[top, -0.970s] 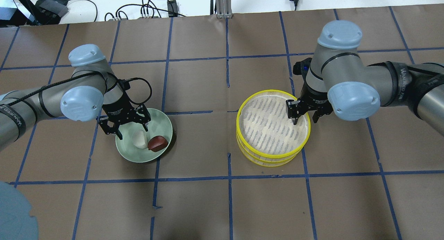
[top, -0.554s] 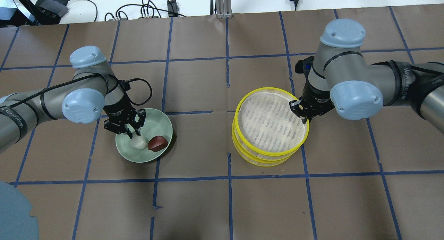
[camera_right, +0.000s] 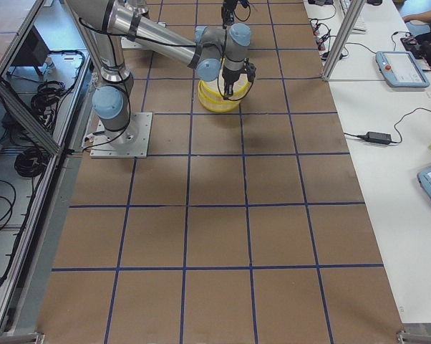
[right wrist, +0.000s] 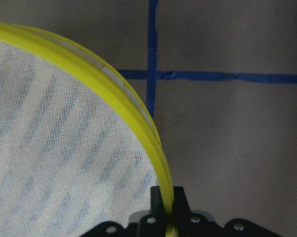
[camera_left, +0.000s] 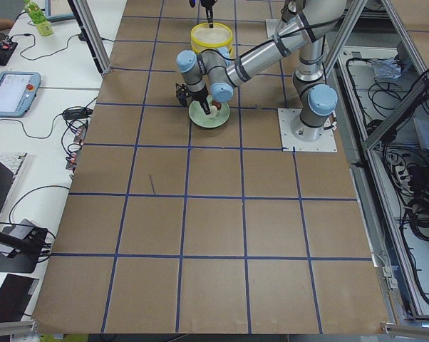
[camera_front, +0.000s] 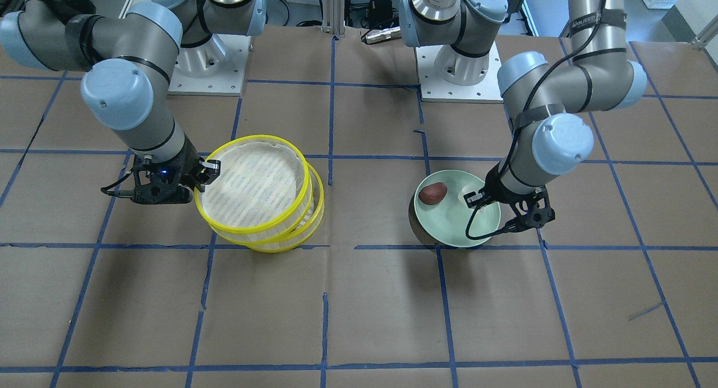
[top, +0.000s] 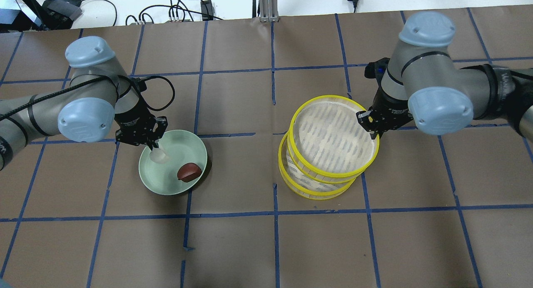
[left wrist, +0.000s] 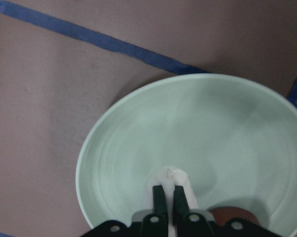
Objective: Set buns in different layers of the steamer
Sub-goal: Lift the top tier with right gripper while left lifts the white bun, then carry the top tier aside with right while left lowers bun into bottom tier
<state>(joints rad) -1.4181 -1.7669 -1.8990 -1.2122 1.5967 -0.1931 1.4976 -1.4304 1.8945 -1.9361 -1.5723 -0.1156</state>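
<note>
Probably soft, light and easily dented, so pinch gently across the blocky white bun (top: 159, 156), clamped in the left hand (top: 154, 146) over the pale green plate (top: 183, 143) toward the left edge of the desk (top: 233, 246), beside the glossy reddish-brown bun (top: 189, 171). Expect a stiff, light top steamer layer (top: 331, 97), yellow-rimmed — gripped at its rim by the closed right hand (top: 373, 133), tilted askew over the lower layer (top: 318, 194).

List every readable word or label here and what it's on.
"VANJEED", as best it reads: black strap on the left arm.
White print on left gripper and right gripper bodies: too small to read.
White bun, top steamer layer, plate: no text.
</note>
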